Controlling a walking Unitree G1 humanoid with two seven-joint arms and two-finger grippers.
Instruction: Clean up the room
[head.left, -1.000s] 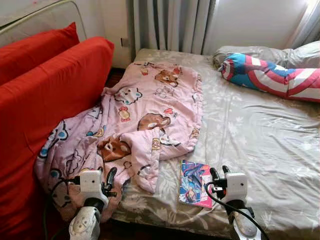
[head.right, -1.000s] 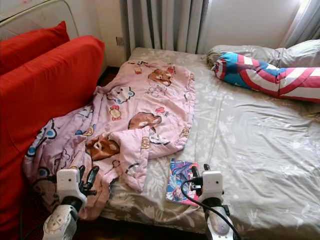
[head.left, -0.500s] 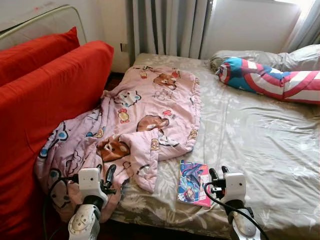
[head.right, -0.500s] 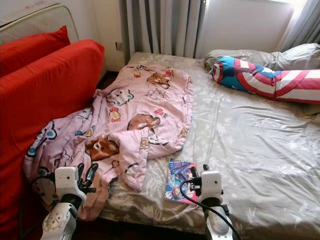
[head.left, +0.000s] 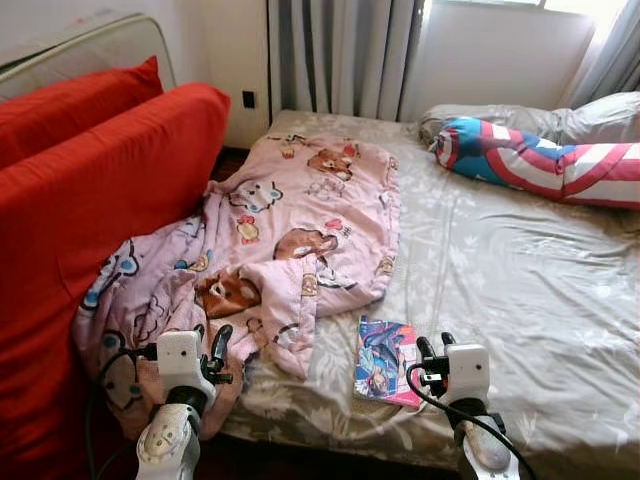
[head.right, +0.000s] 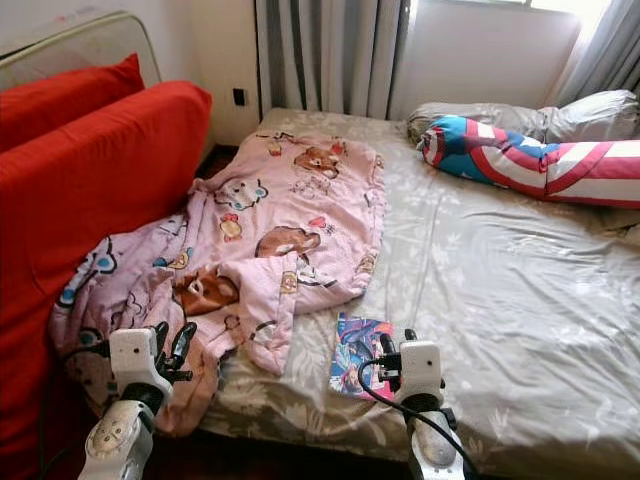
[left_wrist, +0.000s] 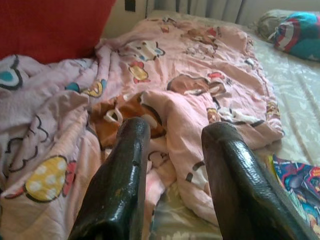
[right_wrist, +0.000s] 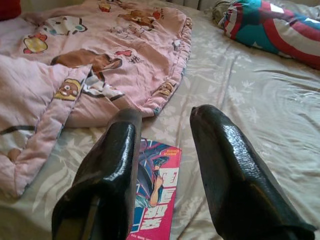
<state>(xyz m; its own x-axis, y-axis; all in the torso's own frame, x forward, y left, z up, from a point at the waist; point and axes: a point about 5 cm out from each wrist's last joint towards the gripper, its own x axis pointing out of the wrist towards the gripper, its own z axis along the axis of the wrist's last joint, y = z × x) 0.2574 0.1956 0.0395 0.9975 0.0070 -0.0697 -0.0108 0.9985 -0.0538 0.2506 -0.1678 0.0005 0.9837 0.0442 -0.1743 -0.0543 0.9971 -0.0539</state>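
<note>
We are standing at the foot of a bed (head.left: 520, 270), both arms raised low in front of us. Our left gripper (left_wrist: 172, 165) is hovering over the rumpled pink blanket (head.left: 290, 230), its two black fingers (left_wrist: 120, 185) spread apart and grasping nothing. Our right gripper (right_wrist: 162, 165) is hanging just above the near edge of the mattress, fingers (right_wrist: 227, 175) likewise parted and empty, with the comic book (right_wrist: 155, 200) lying flat on the sheet ahead of them and just to the left.

The blanket is draping off the bed's left side against a red sofa (head.left: 100, 190), so we are not seeing where its lower edge ends; the floor below is too dark to make out. The striped red, white and blue bolster (head.left: 540, 160) at the head of the bed is cut off at the right border, as is the grey pillow (head.right: 590, 110) behind it.

The head views are giving us the whole layout: grey curtains (head.left: 340, 50) behind the bed, a wall socket (head.left: 248, 99) beside them, the book (head.left: 385, 360) just clear of the blanket's folded corner. The right wrist view is bringing the book's cover close, with its large white lettering plainly visible. The left wrist view is catching only a corner of that book (left_wrist: 297, 185), past the blanket's bear prints.
</note>
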